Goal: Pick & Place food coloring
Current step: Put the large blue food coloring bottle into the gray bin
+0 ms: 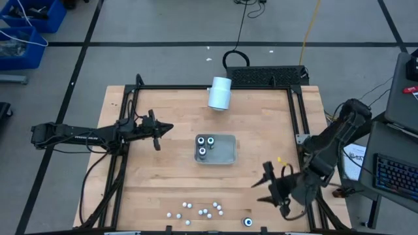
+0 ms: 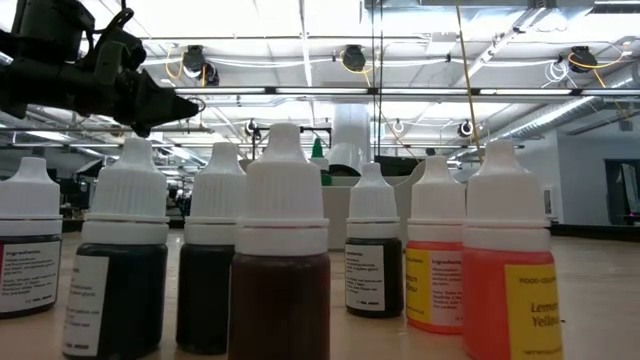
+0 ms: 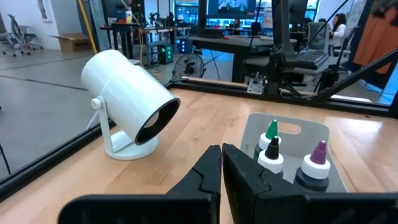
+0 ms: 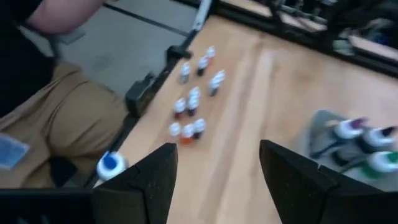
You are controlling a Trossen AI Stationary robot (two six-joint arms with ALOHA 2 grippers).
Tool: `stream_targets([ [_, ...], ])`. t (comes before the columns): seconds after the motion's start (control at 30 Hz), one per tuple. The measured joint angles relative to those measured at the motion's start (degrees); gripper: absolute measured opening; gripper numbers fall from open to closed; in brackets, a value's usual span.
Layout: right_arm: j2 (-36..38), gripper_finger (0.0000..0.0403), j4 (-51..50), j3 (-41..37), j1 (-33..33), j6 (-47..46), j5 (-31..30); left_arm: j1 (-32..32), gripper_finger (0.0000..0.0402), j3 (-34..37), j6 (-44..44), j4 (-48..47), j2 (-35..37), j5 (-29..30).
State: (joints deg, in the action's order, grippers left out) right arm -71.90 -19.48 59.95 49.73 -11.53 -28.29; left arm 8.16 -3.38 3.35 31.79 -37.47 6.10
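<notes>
Wooden table (image 1: 170,176) fills the high view: small bottles (image 1: 199,210) lie scattered at bottom centre, one blue-capped bottle (image 1: 248,222) to their right, three more in the grey tray (image 1: 225,153) mid-frame. Left gripper (image 1: 163,128), clenched and empty, waits left of the tray; right gripper (image 1: 266,183), spread and empty, sits lower right. Low view: bottles (image 2: 280,270) crowd the foreground. Left wrist view: white cylinder (image 3: 127,99), tray (image 3: 292,134) holding three bottles. Right wrist view: bottles (image 4: 193,99) upper centre, person (image 4: 37,99) at left.

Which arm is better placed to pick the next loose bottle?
Right, likely. The right gripper hangs open near the lone dark bottle; the left gripper is shut, beside the tray.
</notes>
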Motion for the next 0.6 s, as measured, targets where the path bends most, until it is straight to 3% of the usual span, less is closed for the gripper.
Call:
stream_targets([
  [0.37, 0.1, 0.0215, 31.1, -22.4, 2.1, 0.0, 0.0, 0.0, 0.0024, 0.0, 0.6, -0.8, 0.0, 0.0],
  [0.6, 0.1, 0.0215, 46.8, -30.8, 2.1, 0.0, 2.2, 0.0, 0.0024, 0.0, 3.2, -0.8, 0.0, 0.0],
])
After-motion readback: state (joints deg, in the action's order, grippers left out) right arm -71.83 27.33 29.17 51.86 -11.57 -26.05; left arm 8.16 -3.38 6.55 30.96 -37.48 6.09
